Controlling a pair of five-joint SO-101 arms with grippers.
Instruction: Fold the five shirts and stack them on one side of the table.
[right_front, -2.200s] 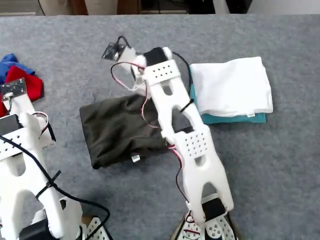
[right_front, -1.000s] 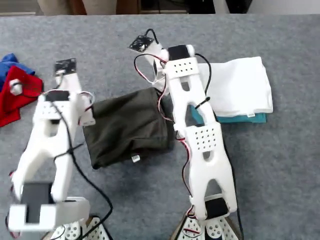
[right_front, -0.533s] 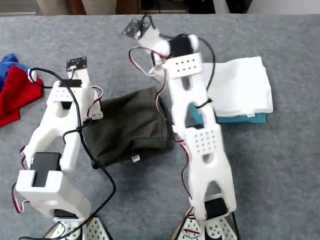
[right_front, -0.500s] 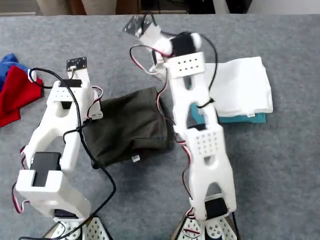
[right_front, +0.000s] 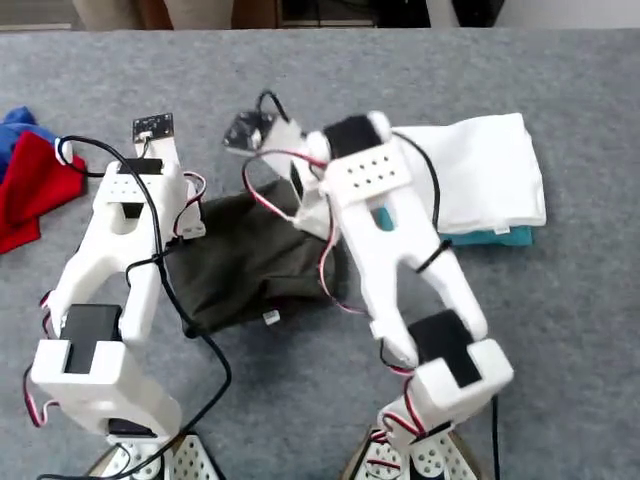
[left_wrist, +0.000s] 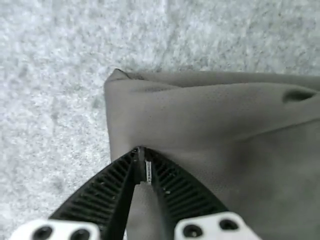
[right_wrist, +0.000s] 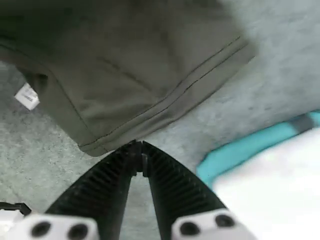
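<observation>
A folded olive shirt (right_front: 250, 260) lies mid-table between the two arms. My left gripper (right_front: 180, 222) sits at its far left corner, shut on the olive shirt (left_wrist: 210, 115), with the fabric drawn in to the fingertips (left_wrist: 141, 152). My right gripper (right_front: 300, 198) is above the shirt's near right corner. It is shut, and its tips (right_wrist: 137, 147) are above the hem edge of the olive shirt (right_wrist: 125, 60) with nothing seen between them. A folded white shirt (right_front: 470, 170) rests on a folded teal shirt (right_front: 500, 237) at the right.
A red shirt (right_front: 35, 185) and a blue shirt (right_front: 15, 125) lie crumpled at the left edge. The white-and-teal stack (right_wrist: 245, 145) sits close beside my right gripper. Open grey table surface (right_front: 560, 330) lies at the near right and along the far side.
The right arm rose as it moved over to the olive shirt's near right corner. The left arm came in from the left earlier and has stayed at the left corner since.
</observation>
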